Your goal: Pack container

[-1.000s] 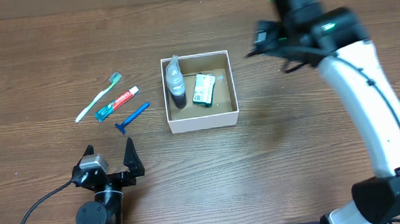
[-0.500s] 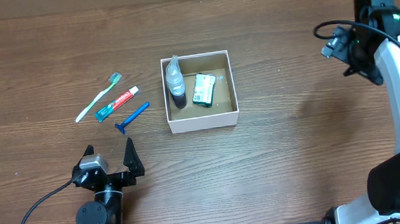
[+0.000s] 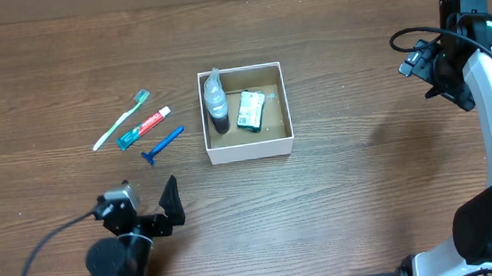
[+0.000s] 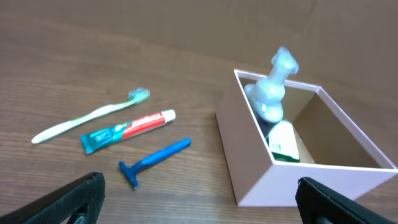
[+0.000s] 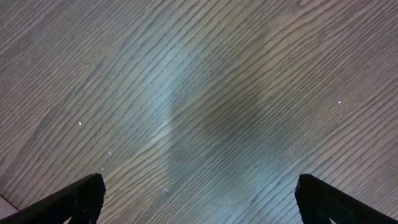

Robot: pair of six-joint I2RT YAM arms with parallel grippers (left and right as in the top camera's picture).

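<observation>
With the left gripper (image 3: 145, 211) and right gripper (image 5: 199, 190) both open and empty, a misaligned descent risks pushing the flat razor (image 3: 164, 145) away from the container (image 3: 249, 149).

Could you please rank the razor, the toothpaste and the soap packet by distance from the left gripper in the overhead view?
From the left gripper:
1. Blue razor, just ahead.
2. Toothpaste tube, behind the razor.
3. Soap packet, inside the container, to the right.
</observation>
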